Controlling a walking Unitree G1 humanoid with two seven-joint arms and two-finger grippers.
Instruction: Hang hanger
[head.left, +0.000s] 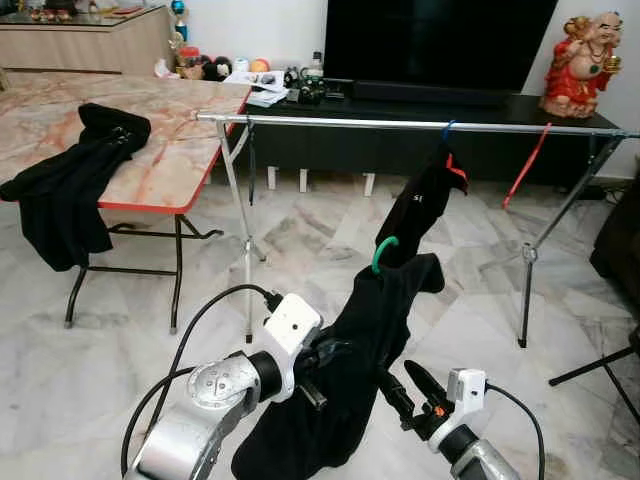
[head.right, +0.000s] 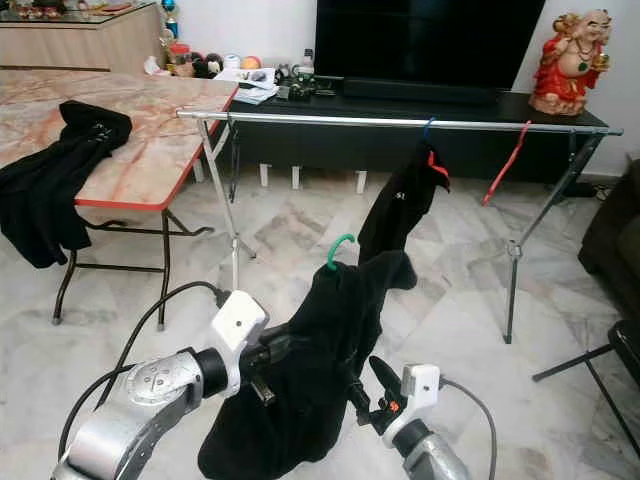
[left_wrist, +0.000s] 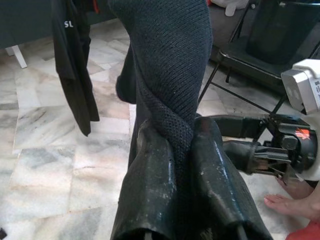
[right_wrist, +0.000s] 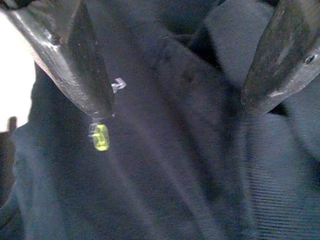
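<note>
Left end effector: clenched on a fold of the black knit garment on the green plastic hanger; the left wrist view shows the cloth pinched tight between both black fingers.
Task item location: held up in front of the robot, above the marble floor, below and well short of the long silver clothes rail.
Green hook: projects from the top of the garment, curved, free of the rail.
Right end effector: released, its fingers spread on either side of the dark cloth, touching or just beside it.
Step in hand: judged to be carrying the hanger to the rail.
Method: keep the hook uppermost, raise it above the rail, then lower it on in the free span.
Rail occupants: a second black garment on a blue hook and a bare red plastic hanger; avoid both.
Risk: the grip is on cloth only, so the hanger may swing or slip.
Appearance: dark ribbed knit, limp, draped in long folds.
</note>
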